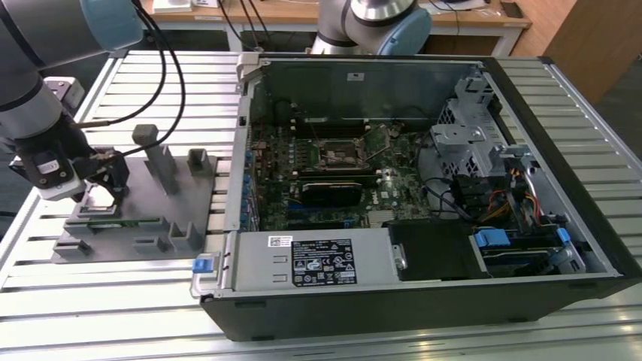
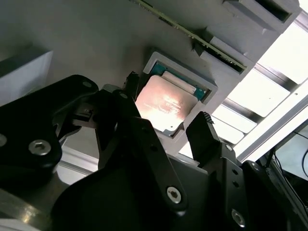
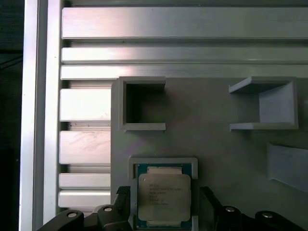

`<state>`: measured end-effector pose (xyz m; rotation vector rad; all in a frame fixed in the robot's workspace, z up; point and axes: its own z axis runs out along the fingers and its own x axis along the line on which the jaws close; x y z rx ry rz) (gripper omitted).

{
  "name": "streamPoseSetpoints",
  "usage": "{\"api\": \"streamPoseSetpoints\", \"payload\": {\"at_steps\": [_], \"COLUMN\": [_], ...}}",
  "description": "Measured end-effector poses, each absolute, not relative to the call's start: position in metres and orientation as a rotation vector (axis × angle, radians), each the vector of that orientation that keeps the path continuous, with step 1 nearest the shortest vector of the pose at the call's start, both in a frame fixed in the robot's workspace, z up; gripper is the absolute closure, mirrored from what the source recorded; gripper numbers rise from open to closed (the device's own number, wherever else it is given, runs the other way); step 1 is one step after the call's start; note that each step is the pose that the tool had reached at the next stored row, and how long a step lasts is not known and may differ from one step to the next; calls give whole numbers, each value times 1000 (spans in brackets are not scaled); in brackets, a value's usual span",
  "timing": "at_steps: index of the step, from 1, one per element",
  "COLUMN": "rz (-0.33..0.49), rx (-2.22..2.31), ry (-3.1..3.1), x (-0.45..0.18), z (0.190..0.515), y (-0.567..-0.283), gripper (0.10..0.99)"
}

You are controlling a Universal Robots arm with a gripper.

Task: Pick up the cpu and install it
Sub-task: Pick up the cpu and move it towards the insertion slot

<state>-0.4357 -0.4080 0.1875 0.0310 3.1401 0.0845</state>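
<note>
The cpu [image 3: 163, 196], a flat square chip with a silvery top, lies in a shallow square pocket of the grey holder plate [image 3: 216, 144]. In the second wrist view the cpu [image 2: 166, 103] gleams under the light. My gripper [image 3: 163, 192] is open just above it, with one black finger on each side of the pocket and a gap to the chip on both. In the exterior view the gripper [image 1: 101, 184] hangs low over the holder plate [image 1: 135, 226] at the exterior view's left.
An open computer case [image 1: 422, 301] lies at the exterior view's right, its motherboard socket [image 1: 336, 154] near the middle. A green memory stick [image 1: 116, 222] rests in the holder. Grey posts [image 1: 155, 154] stand up from the plate beside my gripper. The table is slatted aluminium [image 1: 101, 301].
</note>
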Motion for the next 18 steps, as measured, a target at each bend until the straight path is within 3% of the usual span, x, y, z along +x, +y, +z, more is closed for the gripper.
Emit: {"api": "streamPoseSetpoints", "payload": {"at_steps": [5,6,11,12,18], "rz": [84,84,84,84,85], "rx": [31,31,31,31,31], "ry": [3140,3140,3140,3140,3140], "x": [-436,-436,-436,-436,-436], "z": [186,186,186,186,186], "y": [-408,-408,-408,-408,-408], "gripper": [420,486,502,557,557]}}
